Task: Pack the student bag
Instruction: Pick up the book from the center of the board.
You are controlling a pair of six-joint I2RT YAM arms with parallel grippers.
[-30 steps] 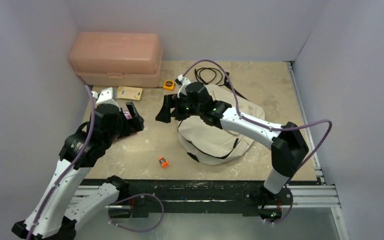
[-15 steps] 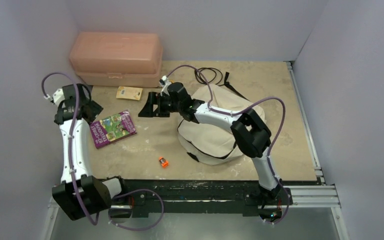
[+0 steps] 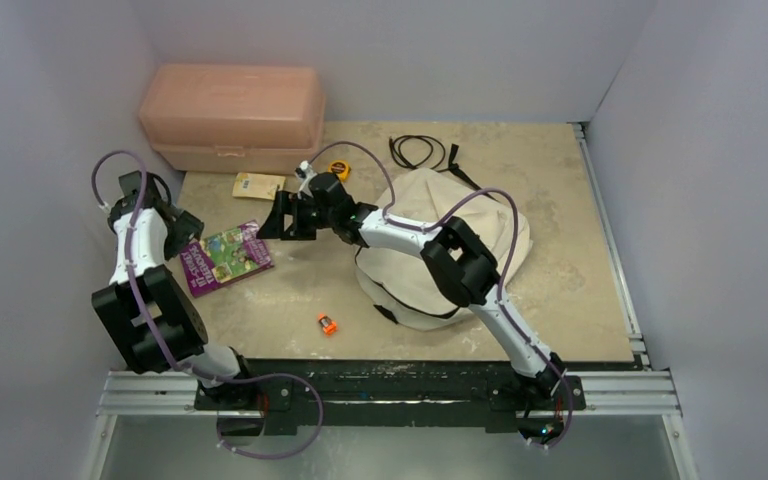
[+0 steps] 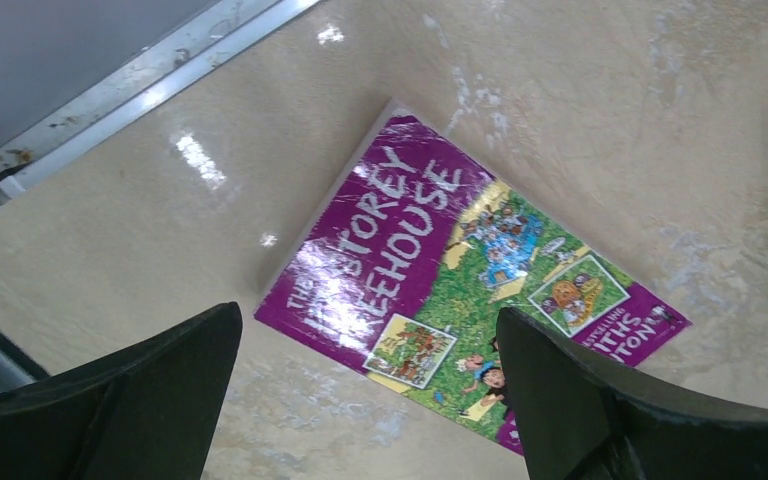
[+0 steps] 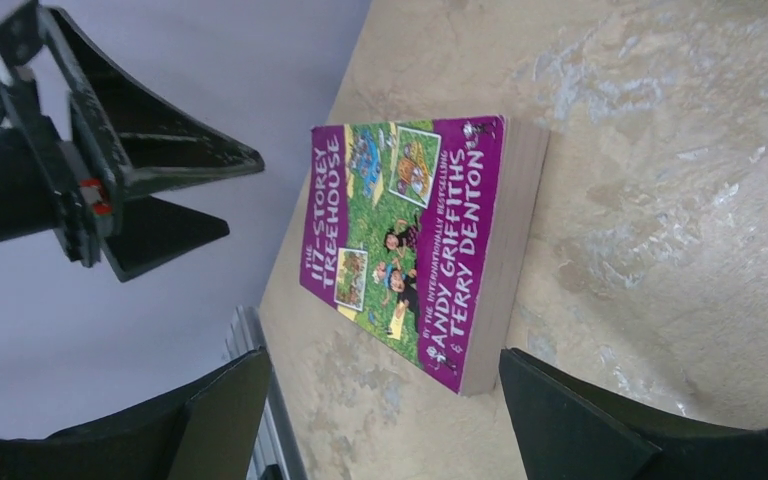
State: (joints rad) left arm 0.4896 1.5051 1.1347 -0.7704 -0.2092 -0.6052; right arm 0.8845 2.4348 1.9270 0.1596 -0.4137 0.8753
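Observation:
The beige student bag (image 3: 440, 250) lies slumped on the table's right half. A purple paperback (image 3: 225, 257) lies flat on the left, clear of the bag. My left gripper (image 3: 180, 222) is open and empty, hovering just left of the book; in its wrist view the book (image 4: 460, 290) shows between the fingers (image 4: 110, 400). My right gripper (image 3: 274, 220) is open and empty, just right of the book and low. The right wrist view shows the book's page edge (image 5: 410, 250) ahead and the left gripper (image 5: 245, 195) beyond it.
A pink plastic box (image 3: 232, 118) stands at the back left. A yellow card (image 3: 259, 185), a yellow tape measure (image 3: 339, 170) and a black cable (image 3: 418, 152) lie near the back. A small orange item (image 3: 328, 323) lies near the front edge.
The left arm has swung away from over the book to the far left, and the book now lies uncovered. The right gripper has moved left from the bag toward the book.

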